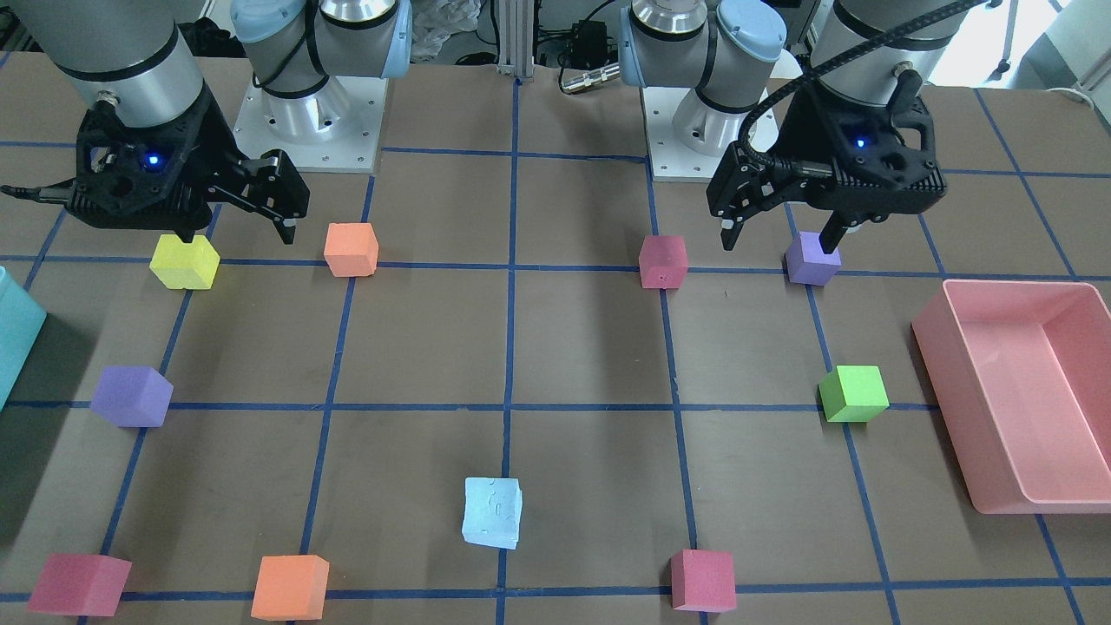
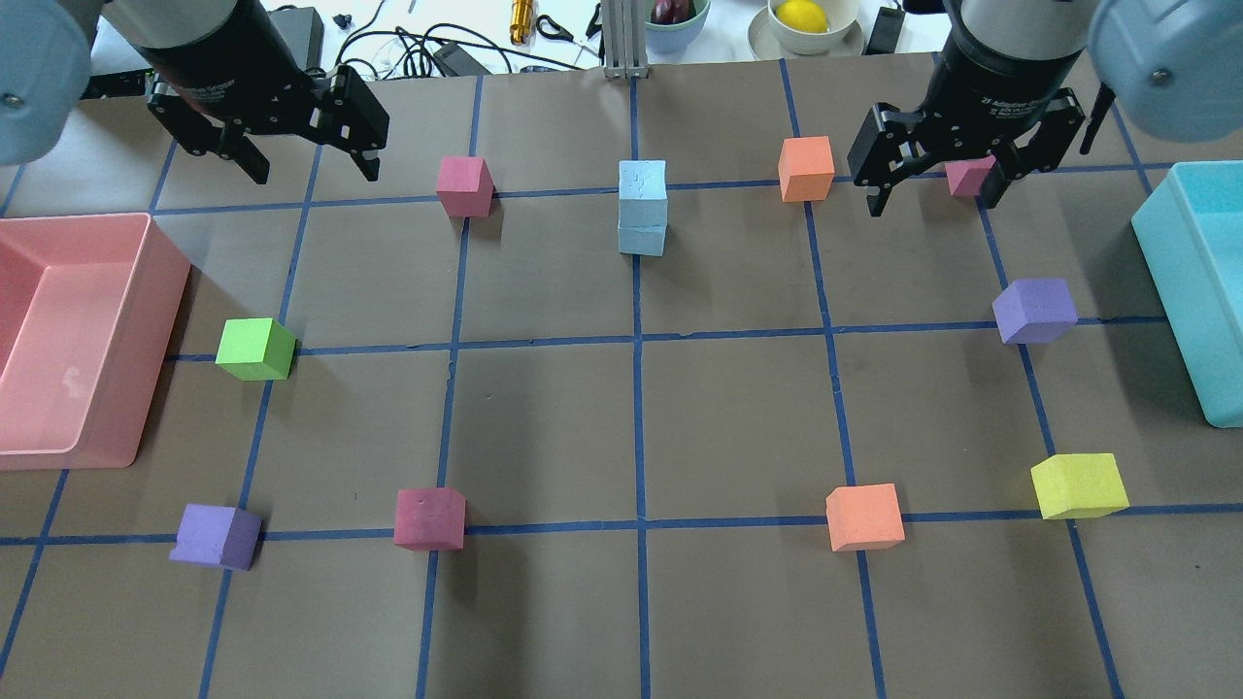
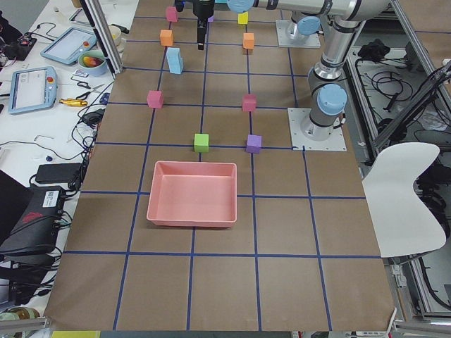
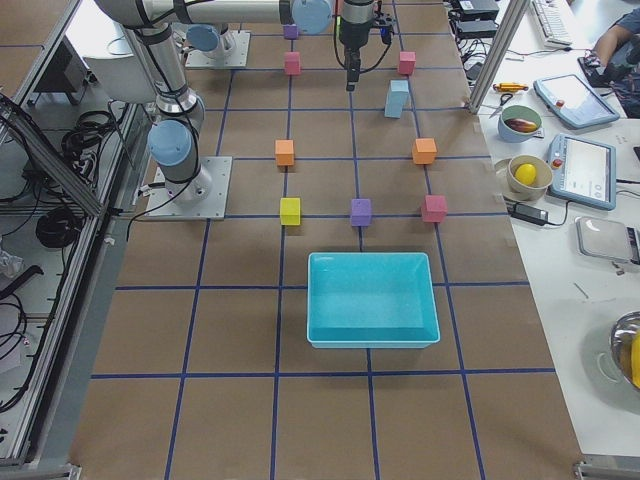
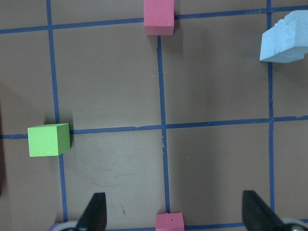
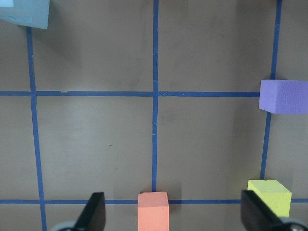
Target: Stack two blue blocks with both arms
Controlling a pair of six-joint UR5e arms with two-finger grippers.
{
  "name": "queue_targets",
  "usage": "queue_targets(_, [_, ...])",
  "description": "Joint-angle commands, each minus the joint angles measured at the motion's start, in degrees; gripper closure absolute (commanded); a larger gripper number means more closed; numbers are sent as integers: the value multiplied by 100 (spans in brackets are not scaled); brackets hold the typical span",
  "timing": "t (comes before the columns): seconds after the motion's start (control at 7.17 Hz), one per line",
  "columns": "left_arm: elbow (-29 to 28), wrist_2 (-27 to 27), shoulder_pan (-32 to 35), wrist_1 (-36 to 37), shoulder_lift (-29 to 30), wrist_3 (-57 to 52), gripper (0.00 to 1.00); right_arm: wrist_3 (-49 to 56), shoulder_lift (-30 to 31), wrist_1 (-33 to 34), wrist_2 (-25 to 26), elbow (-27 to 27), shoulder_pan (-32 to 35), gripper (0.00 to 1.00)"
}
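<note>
The two pale blue blocks [image 2: 642, 207] stand stacked one on the other on the centre grid line at the far side of the table. The stack also shows in the front view [image 1: 492, 512], the left wrist view [image 5: 286, 41] and the right wrist view [image 6: 24, 12]. My left gripper [image 2: 313, 167] is open and empty, raised above the table well to the left of the stack. My right gripper [image 2: 932, 199] is open and empty, raised to the right of the stack, above the table near an orange and a yellow cube.
A pink bin [image 2: 160, 291] sits at the left edge and a teal bin [image 2: 1180, 291] at the right edge. Pink [image 2: 464, 185], orange [image 2: 806, 169], green [image 2: 255, 349], purple [image 2: 1035, 311] and yellow [image 2: 1078, 485] cubes lie scattered on the grid.
</note>
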State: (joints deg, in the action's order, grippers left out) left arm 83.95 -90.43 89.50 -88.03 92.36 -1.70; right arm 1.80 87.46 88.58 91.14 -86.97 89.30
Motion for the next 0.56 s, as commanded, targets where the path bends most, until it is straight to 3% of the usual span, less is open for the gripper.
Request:
queue_targets(0.0, [95,-71,-21,32,-51,-23,0,4,-1,10,0,13,0,0])
queue_targets(0.42, [78,-53,-30,49,-25,-32,0,5,-1,-8,-9,30,0,0])
